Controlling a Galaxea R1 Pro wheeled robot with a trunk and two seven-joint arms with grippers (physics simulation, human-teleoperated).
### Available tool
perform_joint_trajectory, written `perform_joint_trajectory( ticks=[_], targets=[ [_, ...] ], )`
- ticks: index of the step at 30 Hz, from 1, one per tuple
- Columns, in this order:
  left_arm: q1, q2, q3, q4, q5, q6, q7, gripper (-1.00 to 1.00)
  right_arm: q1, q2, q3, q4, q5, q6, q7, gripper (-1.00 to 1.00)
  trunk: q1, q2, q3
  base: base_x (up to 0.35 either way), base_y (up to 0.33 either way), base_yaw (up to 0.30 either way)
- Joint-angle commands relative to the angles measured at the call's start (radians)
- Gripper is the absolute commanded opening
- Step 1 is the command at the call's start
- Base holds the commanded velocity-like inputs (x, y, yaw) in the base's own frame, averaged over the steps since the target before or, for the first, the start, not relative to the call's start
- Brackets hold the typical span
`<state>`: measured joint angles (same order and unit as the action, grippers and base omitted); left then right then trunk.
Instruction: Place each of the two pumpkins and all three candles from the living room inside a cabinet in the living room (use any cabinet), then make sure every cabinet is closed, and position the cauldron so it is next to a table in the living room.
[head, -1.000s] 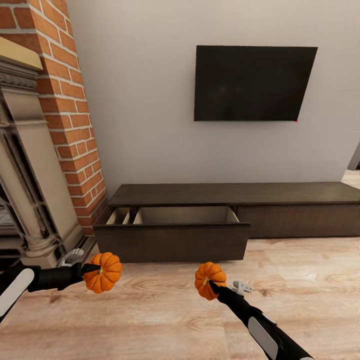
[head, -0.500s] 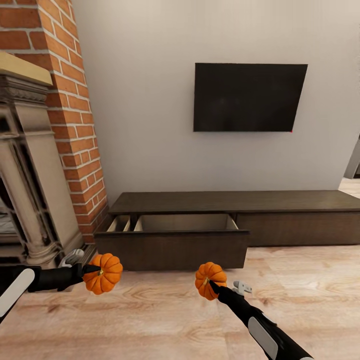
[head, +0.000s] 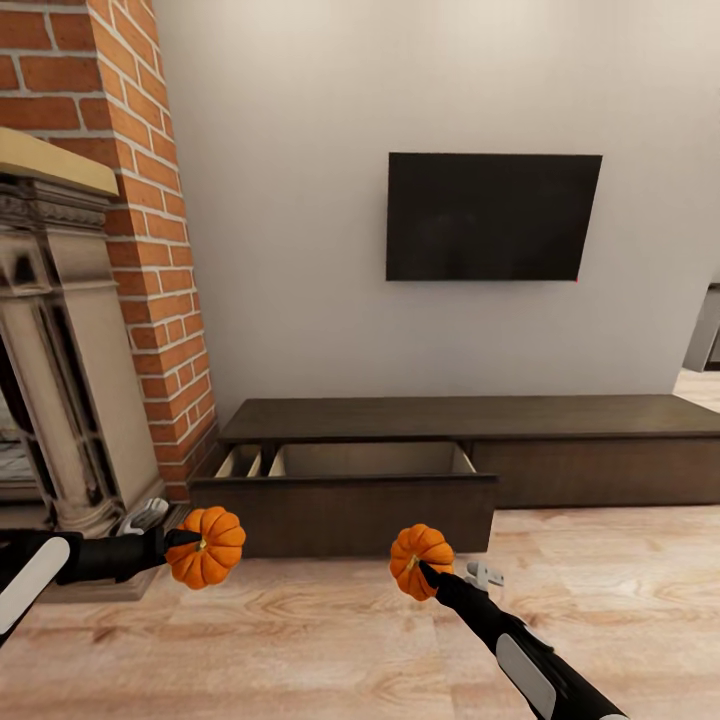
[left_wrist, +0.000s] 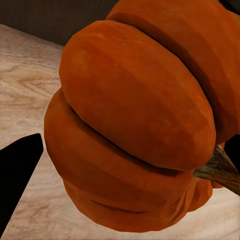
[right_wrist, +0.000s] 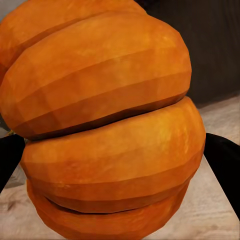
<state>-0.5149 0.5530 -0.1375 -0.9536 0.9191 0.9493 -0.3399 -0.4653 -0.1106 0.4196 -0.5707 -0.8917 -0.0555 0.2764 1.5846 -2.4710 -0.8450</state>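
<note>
**Two pumpkins in hand, open drawer ahead**

While both arms are loaded, the job is simply to bring the cargo over the open drawer without knocking anything. The left gripper (head: 185, 545) is clamped on the larger pumpkin (head: 206, 546), held out low at the near left; in the left wrist view that pumpkin (left_wrist: 135, 120) crowds the lens, with a dark finger (left_wrist: 17, 175) beside it. The right gripper (head: 425, 572) is closed around the smaller pumpkin (head: 420, 562), near the middle of the floor; the right wrist view has its pumpkin (right_wrist: 105, 120) pressed between two black fingers (right_wrist: 225, 165).

The cabinet (head: 480, 420) runs along the far wall under a dark wall screen (head: 490, 216), with the brick chimney (head: 150, 250) and fireplace surround (head: 60, 350) to its left. Its left drawer (head: 345, 505) stands pulled out, pale interior (head: 370, 460) showing, and no candles can be seen in it from here. Both pumpkins hang short of the drawer front, over the wood floor (head: 600, 600).

To do this step well, I would roll closer and squarely on, raise each pumpkin above the drawer's front edge before reaching in, lower it onto the drawer bottom, and release one hand at a time. Round things may roll, so set them down rather than drop them, and leave room for the candles.
</note>
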Motion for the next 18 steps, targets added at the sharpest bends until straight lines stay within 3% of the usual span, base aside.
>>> perform_joint_trajectory(
  ticks=[1, 8, 12, 16, 18],
  targets=[
    [-0.001, 0.001, -0.002, 0.000, -0.008, 0.000, -0.002, -1.00, -0.001, -0.001, 0.008, 0.001, -0.010, -0.006, 0.000, -1.00, -0.004, 0.007, 0.002, 0.000, 0.000, 0.000],
    [-0.001, -0.002, -0.003, -0.001, -0.007, 0.000, 0.000, -1.00, -0.001, -0.001, 0.010, 0.000, -0.007, -0.006, 0.000, -1.00, -0.031, 0.056, 0.024, 0.000, 0.000, 0.000],
    [-0.001, -0.052, -0.008, -0.002, -0.011, 0.000, 0.045, -1.00, -0.001, -0.001, 0.014, -0.013, -0.004, 0.001, 0.006, -1.00, -0.046, 0.084, 0.037, 0.000, 0.000, 0.000],
    [-0.001, -0.065, -0.008, -0.006, -0.011, 0.004, 0.098, -1.00, -0.001, -0.001, 0.087, -0.054, -0.004, 0.034, 0.002, -1.00, -0.062, 0.112, 0.049, 0.000, 0.000, 0.000],
    [-0.003, -0.059, -0.007, -0.076, -0.011, 0.020, 0.132, -1.00, -0.002, 0.001, 0.105, -0.105, -0.004, 0.085, -0.005, -1.00, -0.069, 0.126, 0.055, 0.000, 0.000, 0.000]
  ],
)
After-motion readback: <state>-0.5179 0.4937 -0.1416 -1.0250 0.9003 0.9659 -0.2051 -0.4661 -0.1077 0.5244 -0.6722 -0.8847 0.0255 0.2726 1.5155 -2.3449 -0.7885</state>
